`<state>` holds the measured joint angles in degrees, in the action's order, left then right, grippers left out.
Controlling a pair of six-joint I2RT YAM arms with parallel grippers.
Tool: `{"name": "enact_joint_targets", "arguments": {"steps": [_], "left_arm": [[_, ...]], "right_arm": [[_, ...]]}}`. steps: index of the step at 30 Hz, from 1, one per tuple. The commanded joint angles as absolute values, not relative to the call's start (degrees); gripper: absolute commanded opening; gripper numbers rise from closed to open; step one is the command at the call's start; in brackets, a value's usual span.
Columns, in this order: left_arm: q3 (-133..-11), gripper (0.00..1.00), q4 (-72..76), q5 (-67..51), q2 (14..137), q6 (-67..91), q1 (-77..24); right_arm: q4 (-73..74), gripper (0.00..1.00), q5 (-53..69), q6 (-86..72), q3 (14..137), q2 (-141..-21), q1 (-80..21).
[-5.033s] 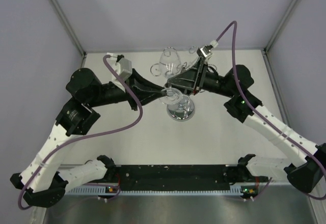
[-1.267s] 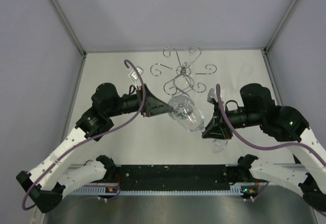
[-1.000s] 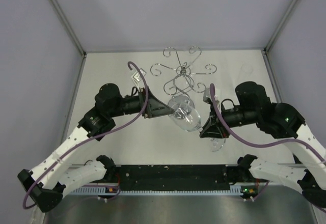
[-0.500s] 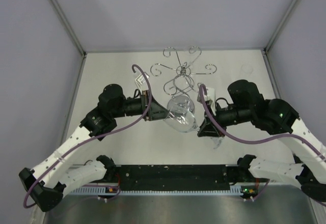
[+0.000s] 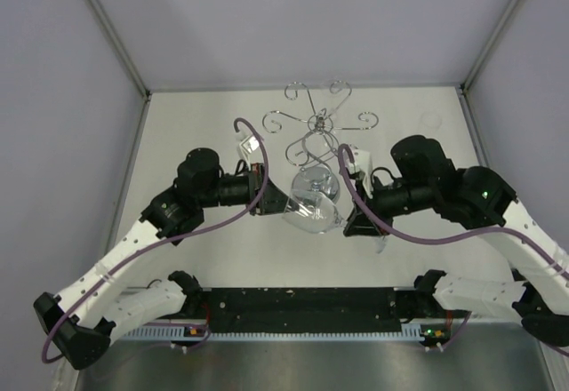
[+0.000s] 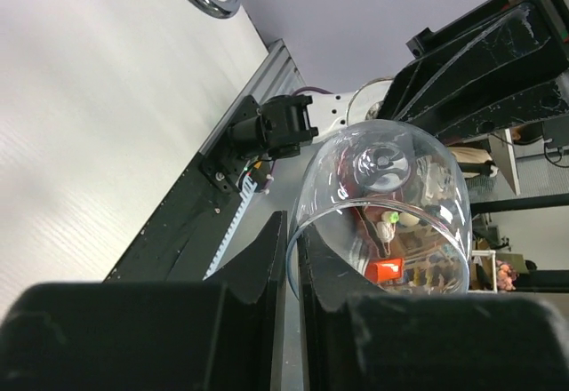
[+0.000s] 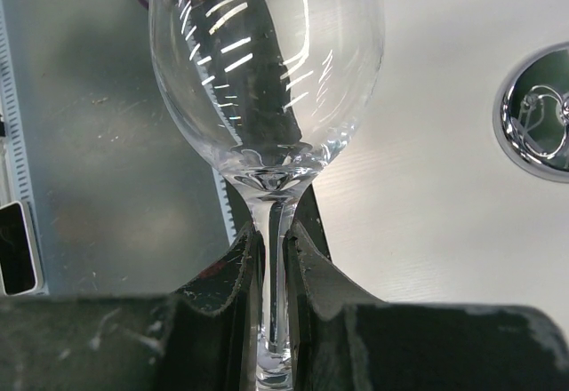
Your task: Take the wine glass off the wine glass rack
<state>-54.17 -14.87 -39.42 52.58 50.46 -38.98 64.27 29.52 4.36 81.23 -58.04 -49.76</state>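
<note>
clear wine glass (image 5: 313, 203) w/ stem clamped in right gripper (image 7: 274, 242), rim clamped in left gripper (image 6: 292, 233)

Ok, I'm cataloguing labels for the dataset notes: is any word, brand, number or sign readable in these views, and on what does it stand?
No text can be read in any view.
Clear stemmed wine glass: no marking visible.
Shiny chrome wire rack: no brand visible.
Small white block on the left wrist: too small to tell if printed.
Orange patch seen through the glass bowl: blurred, nothing legible.
</note>
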Motion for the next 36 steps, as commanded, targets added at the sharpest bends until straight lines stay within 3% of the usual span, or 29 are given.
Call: {"name": "enact_joint_targets", "arguments": {"steps": [1, 6, 11, 20, 36], "left_arm": [[-55.1, 0.09, -15.6, -41.1, 52.2, 46.6, -39.2], [-55.1, 0.04, -17.8, -41.0, 52.2, 44.6, -39.2], [-54.7, 0.00, -18.5, -40.8, 52.1, 43.7, -39.2], [-57.0, 0.00, -25.6, -36.9, 52.4, 38.6, -39.2], [-63.0, 0.00, -41.0, -8.6, 54.8, 25.2, -39.0]], "right_arm": [[60.6, 0.06, 28.0, 4.3, 85.2, -58.7, -50.2], [60.5, 0.33, 28.0, 4.3, 84.8, -59.1, -50.2], [59.8, 0.50, 27.9, 4.1, 83.7, -59.0, -50.2], [59.1, 0.54, 26.2, 3.7, 83.2, -58.3, -50.2], [56.6, 0.56, 23.5, 3.0, 80.2, -56.8, -50.2]]}}
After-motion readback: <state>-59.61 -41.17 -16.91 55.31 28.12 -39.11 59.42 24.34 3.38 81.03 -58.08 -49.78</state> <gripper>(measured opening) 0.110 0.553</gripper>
